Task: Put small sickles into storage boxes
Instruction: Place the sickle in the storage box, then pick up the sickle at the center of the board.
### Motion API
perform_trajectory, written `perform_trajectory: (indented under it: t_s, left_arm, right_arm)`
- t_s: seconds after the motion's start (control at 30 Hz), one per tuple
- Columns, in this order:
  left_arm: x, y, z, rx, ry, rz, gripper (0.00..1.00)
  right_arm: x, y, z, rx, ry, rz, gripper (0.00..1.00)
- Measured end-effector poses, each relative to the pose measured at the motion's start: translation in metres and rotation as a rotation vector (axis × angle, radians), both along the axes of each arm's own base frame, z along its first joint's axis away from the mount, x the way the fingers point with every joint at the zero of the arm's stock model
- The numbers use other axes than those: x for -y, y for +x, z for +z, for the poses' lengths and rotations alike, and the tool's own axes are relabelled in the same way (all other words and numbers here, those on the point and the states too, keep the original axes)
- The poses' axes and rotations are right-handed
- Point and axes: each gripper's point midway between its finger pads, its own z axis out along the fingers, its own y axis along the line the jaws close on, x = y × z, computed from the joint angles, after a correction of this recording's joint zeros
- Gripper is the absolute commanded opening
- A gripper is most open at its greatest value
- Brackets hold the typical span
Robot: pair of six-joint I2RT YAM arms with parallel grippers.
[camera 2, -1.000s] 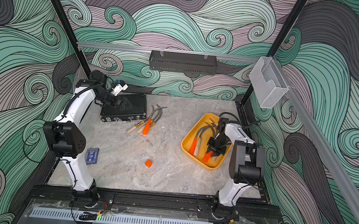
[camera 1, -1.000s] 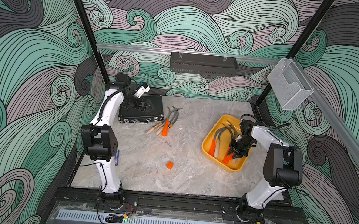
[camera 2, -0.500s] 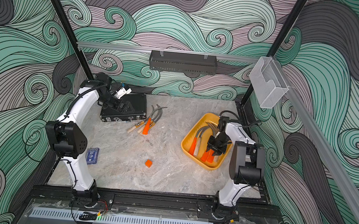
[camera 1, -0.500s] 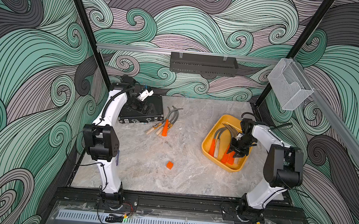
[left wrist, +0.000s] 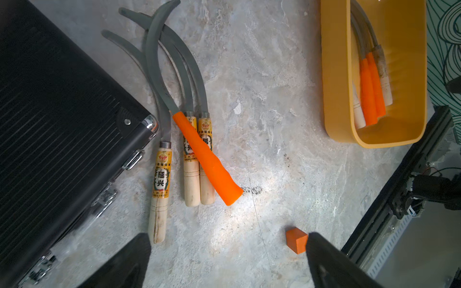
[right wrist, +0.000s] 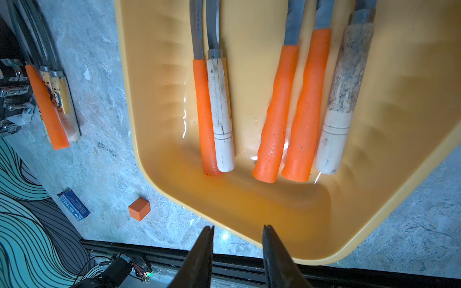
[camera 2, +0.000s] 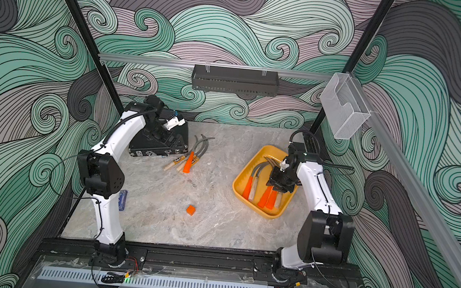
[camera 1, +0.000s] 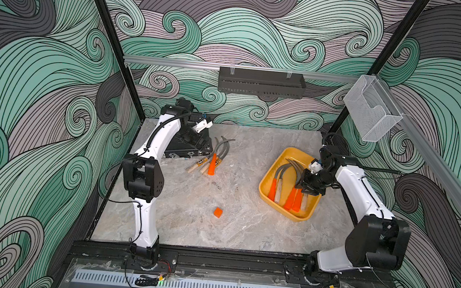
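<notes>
Nine small sickles [camera 1: 212, 163]: five in the one yellow tray [camera 1: 291, 155] at centre right, four on the table [camera 1: 244, 231] left of centre. One orange cube [camera 1: 218, 212], one black case [camera 1: 205, 149].

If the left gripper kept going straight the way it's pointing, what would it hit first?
Most likely bare tabletop, between the nearest wooden-handled sickle and the orange cube, though depth is uncertain. The left gripper is open.

The left arm [camera 1: 164, 136] stretches toward the back, left hand [left wrist: 228, 238] spread wide and aimed downward, while the bent right arm [camera 1: 359, 187] holds the right hand [right wrist: 238, 227] narrowly parted and empty.
</notes>
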Motion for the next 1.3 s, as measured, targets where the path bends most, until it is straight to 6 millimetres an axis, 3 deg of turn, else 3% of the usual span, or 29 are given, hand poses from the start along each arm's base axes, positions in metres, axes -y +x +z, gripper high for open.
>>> perform_trajectory:
  t_s: [0.43,0.67,1.3]
  left_arm:
    - [0.004,-0.001,-0.048,-0.108,0.159,0.067,0.92]
    - [0.003,-0.002,-0.066,-0.156,0.198,0.108,0.87]
    - [0.005,-0.012,-0.096,-0.223,0.320,0.117,0.85]
  right_arm:
    - [-0.007,-0.020,-0.013,-0.062,0.041,-0.055,0.32]
    - [-0.007,-0.020,-0.007,-0.054,0.040,-0.061,0.32]
    - [-0.013,-0.009,0.002,-0.032,0.073,-0.013,0.31]
